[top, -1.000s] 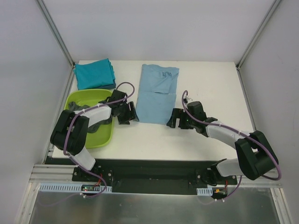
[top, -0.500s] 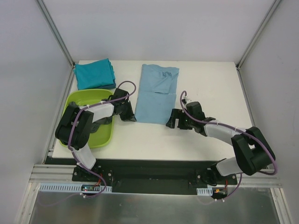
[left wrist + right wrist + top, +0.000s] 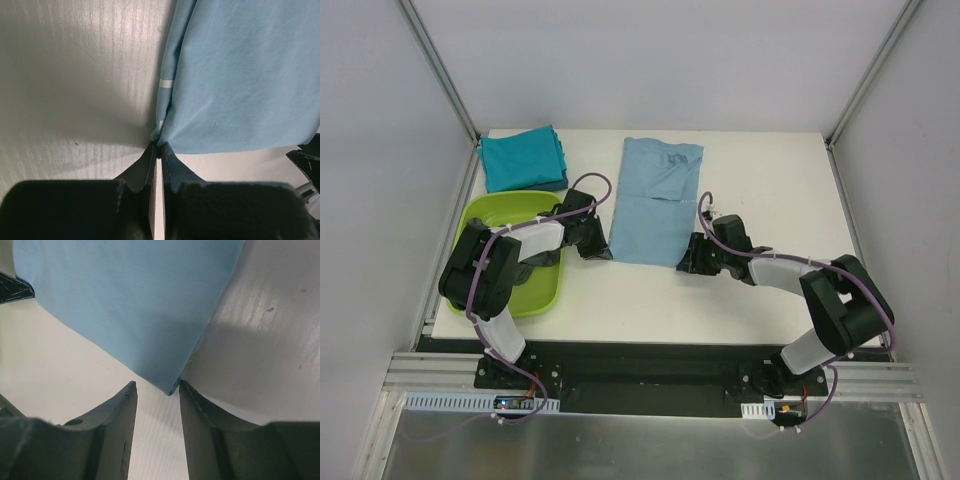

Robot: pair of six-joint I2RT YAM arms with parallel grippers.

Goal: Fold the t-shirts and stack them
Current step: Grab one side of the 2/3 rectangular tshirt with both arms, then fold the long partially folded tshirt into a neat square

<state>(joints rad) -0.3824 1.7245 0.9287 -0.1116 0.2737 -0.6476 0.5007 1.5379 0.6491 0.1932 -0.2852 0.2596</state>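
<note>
left gripper (image 3: 158,146) closed at light blue t-shirt (image 3: 240,75) corner, pinch unclear | right gripper (image 3: 157,386) open astride other corner

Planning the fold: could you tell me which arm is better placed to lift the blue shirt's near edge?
Left: the left gripper looks shut on a corner of the light blue t-shirt; the right gripper is open, only straddling the other.
</note>
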